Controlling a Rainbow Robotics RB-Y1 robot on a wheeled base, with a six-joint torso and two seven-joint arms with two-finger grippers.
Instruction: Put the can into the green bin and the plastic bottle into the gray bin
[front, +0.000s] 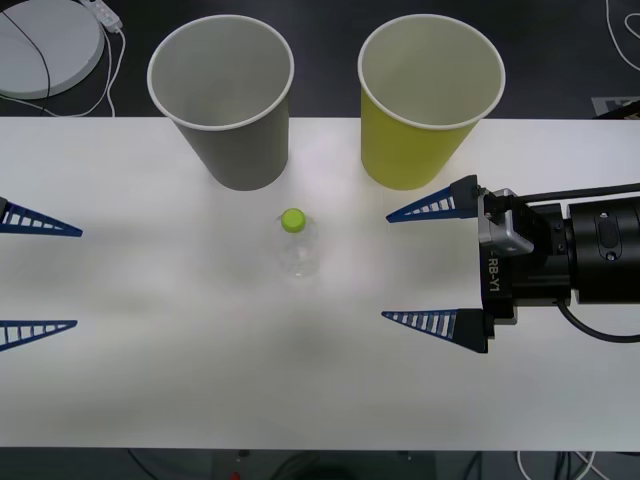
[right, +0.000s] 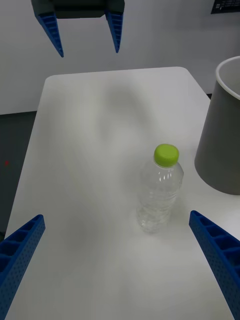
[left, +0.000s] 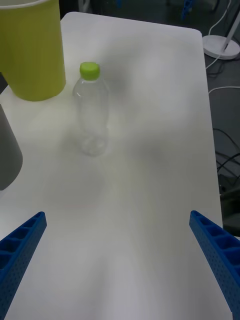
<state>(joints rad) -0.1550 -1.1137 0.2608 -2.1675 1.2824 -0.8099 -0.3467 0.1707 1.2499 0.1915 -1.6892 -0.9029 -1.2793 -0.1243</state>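
Bottle (front: 297, 245): upright on the table (front: 140, 390), between both grippers, touching neither; at 9 o'clock from the right gripper (front: 425, 265), at 3 o'clock from the left gripper (front: 40, 275).
Right gripper: fingers spread wide, empty.
Left gripper: fingers spread wide, empty.
Bins: gray bin (front: 225, 100) at 11 o'clock from the bottle, green bin (front: 425, 100) at 1 o'clock.
Count: one bottle, two bins.

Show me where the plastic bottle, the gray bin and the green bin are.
plastic bottle (front: 297, 250): front view, on its clear body.
gray bin (front: 240, 152): front view, on its outer gray wall.
green bin (front: 410, 150): front view, on its outer yellow-green wall.
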